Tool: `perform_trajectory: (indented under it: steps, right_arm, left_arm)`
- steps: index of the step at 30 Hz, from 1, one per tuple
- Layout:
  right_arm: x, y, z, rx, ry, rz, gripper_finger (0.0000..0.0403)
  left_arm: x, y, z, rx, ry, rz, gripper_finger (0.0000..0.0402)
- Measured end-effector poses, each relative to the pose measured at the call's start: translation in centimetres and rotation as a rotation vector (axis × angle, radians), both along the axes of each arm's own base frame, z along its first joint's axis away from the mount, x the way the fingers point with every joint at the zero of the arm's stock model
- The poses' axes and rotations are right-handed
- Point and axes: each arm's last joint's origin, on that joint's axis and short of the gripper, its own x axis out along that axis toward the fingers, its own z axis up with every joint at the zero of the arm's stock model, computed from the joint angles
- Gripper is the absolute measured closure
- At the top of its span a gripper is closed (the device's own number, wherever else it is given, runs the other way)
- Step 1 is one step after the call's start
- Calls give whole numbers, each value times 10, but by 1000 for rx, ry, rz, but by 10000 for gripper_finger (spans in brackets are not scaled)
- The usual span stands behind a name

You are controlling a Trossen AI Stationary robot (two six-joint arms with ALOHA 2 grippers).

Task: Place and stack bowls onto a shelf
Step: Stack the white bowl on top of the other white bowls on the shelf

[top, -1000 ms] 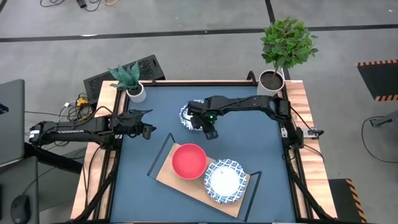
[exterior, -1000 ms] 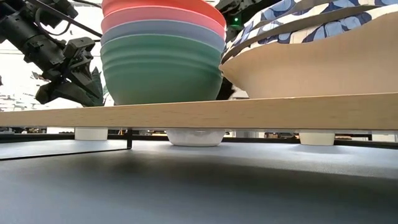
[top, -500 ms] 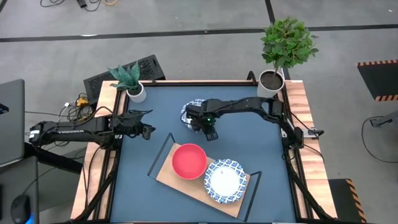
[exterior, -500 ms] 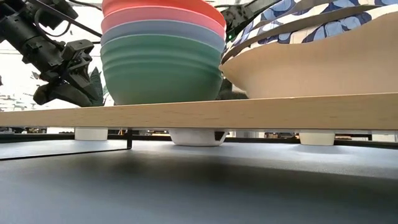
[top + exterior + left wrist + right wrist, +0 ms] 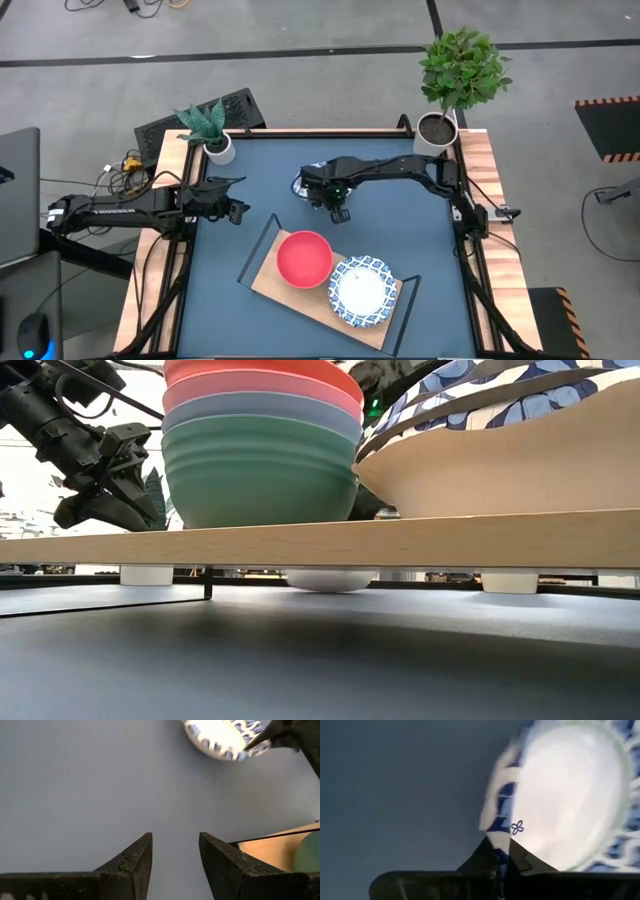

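Near the frame's centre, the right gripper (image 5: 338,207) is clamped on the rim of a white bowl with a blue patterned rim (image 5: 303,185). Below it, the light-wood shelf board (image 5: 300,296) carries a pink-red bowl (image 5: 303,258) beside another blue-patterned white bowl (image 5: 363,290). At mid-left, the left gripper (image 5: 240,212) waits, fingers apart.

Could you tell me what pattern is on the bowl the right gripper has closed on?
White inside with a blue patterned rim; the bowl shows best in the right wrist view, pinched by the right gripper.

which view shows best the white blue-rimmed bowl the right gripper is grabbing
The right wrist view: the white blue-rimmed bowl fills it, the right gripper shut on its rim. The high view mostly hides it under the arm; the left wrist view shows it far off.
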Motion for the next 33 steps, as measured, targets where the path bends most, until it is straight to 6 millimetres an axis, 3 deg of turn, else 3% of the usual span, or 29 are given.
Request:
perform_trajectory:
  steps: [3,9,13,19,25,33]
  right_arm:
    - [-9,1,25,-33,-31,-30,384]
    - [-39,18,99,-83,-187,-124,384]
    - [-66,50,148,-75,-326,-113,384]
    - [-114,123,204,17,-522,21,384]
    - [-152,190,223,197,-589,60,384]
    - [-174,265,205,274,-519,101,384]
  left_arm:
    - [0,0,0,2,-2,3,255]
    - [0,0,0,-6,-7,10,255]
    - [0,0,0,-24,-13,13,255]
    - [0,-1,0,-50,-19,6,255]
    - [0,-1,0,-53,-21,9,255]
    - [0,-1,0,-54,-22,11,255]
